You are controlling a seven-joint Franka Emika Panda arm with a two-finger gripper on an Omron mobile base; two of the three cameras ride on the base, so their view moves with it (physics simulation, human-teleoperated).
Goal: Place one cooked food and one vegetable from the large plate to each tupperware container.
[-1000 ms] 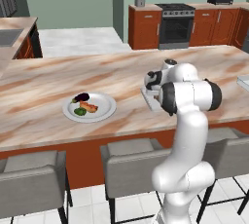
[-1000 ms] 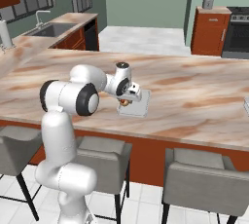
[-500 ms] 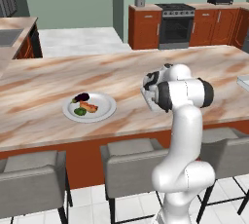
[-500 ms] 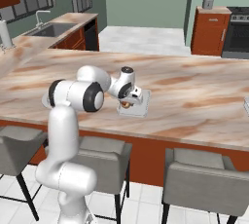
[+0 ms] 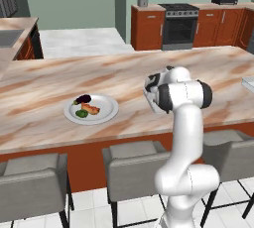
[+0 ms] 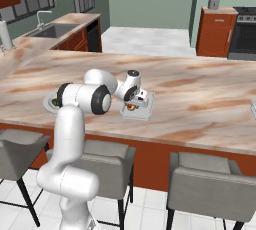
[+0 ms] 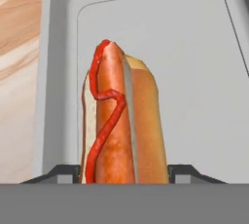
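no writing is showing anywhere. at left in the left base view the large plate (image 5: 92, 109) is sitting with food; mid-frame, the arm is swinging leftward since earlier. the gripper (image 7: 124, 172) is gripping the hot dog (image 7: 119, 121) over the tupperware container (image 7: 194, 72), its floor lying bare rightward.

1. The hot dog (image 7: 119, 121) right at the claw's tips has a reddish-orange sausage with a wavy red line of sauce, in a tan bun with a pale inner side.
2. The tray (image 7: 194, 72) under it is plain pale grey.
3. The counter (image 5: 44, 88) around the tray is streaked marble in cream, pink and brown.
4. The plate (image 5: 106, 109), well off to the claw's side, is white and carries dark purple, orange and green pieces.
5. The stools (image 6: 220, 176) are grey.
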